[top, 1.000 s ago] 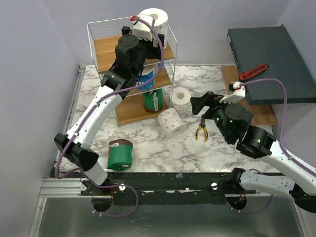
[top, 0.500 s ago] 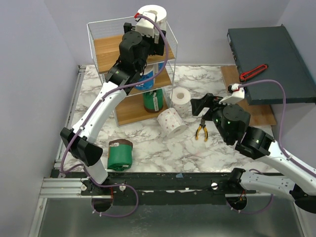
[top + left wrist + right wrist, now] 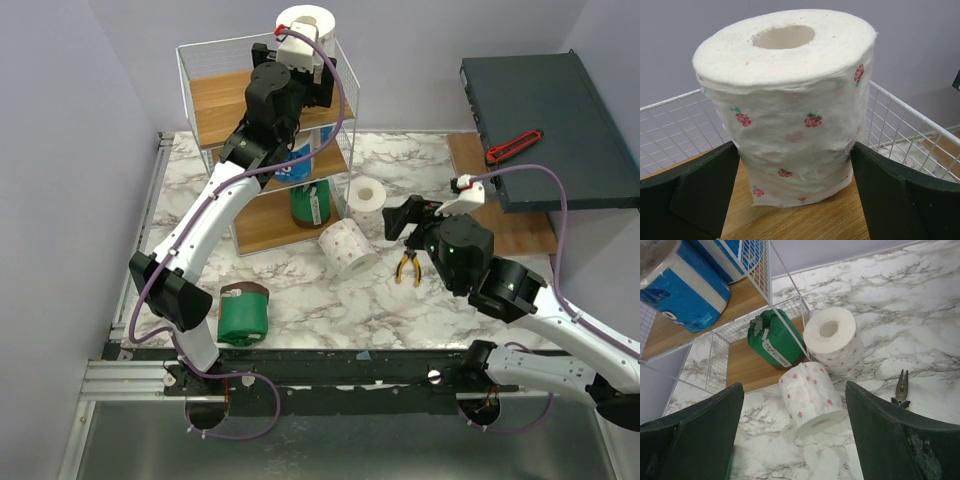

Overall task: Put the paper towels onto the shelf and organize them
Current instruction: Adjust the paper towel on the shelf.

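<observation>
Placement stage on top tier of shelf (image 3: 215,105): clamping held speckled roll (image 3: 790,100) upright between fingers (image 3: 700,190) of left pincer (image 3: 794,150), both pressing against its soft sides, in far right corner beside wire walls. Base sitting on or just above wooden board, cannot tell which. Hovering right pincer (image 3: 794,390) spread wide and empty over counter (image 3: 300,290), looking down on upright speckled roll (image 3: 832,337) and toppled speckled roll (image 3: 807,395), touching each other just outside bottom tier. Noting shelved green roll (image 3: 771,337) on bottom tier, blue roll (image 3: 682,285) on middle tier, loose green roll (image 3: 243,312) lying well apart near left arm base, pliers (image 3: 901,387) near the speckled pair. Judging main risks: releasing while base is off the board, likely tipping roll against or over the wire rail; backing out with paper clinging to a finger, dragging roll off its spot; snagging wire mesh on retreat. For right side, possibly nudging the neighbour while closing on either touching roll, sending toppled one rolling toward pliers.
</observation>
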You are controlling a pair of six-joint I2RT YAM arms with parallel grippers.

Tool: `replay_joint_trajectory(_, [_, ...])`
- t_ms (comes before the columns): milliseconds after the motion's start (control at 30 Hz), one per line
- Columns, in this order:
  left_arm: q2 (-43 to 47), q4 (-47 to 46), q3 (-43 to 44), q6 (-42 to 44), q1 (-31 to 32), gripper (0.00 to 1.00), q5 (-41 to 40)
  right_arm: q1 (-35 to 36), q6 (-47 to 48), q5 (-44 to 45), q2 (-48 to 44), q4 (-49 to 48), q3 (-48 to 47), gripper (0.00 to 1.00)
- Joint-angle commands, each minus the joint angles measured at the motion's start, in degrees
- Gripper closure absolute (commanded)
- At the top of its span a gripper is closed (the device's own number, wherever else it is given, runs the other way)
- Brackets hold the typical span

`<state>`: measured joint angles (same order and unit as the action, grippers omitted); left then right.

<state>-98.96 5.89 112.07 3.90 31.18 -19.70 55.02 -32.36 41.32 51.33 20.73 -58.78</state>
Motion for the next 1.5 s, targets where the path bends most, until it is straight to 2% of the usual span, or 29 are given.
replay_joint_trajectory(0, [-1.4, -0.5, 1.3, 1.3, -0.6, 0.05, -1.9, 0.1, -1.2, 0.4, 0.3, 1.3, 1.2, 0.15])
replay_joint_trajectory(533, [-1.4, 0.1, 1.6, 0.9, -1.6, 0.02, -1.2, 0.1, -1.8, 0.0, 1.2, 1.7, 2.0, 0.15])
replay_joint_trajectory(900, [3.3, 3.8, 0.5, -2.8, -1.6, 0.01, 5.5, 0.1, -2.6, -0.5, 1.1, 1.7, 2.1, 0.15])
replay_joint_trajectory(1333, [7.8, 5.5, -1.4, -3.6, -1.6, 0.01, 7.8, 0.1, -3.8, -1.1, 0.2, 2.4, 1.9, 0.15])
replay_joint_trajectory(1467, [11.2, 7.1, -3.4, -8.3, -1.4, 0.01, 8.7, 0.1, -4.4, -1.0, -0.4, 3.5, 1.8, 0.13])
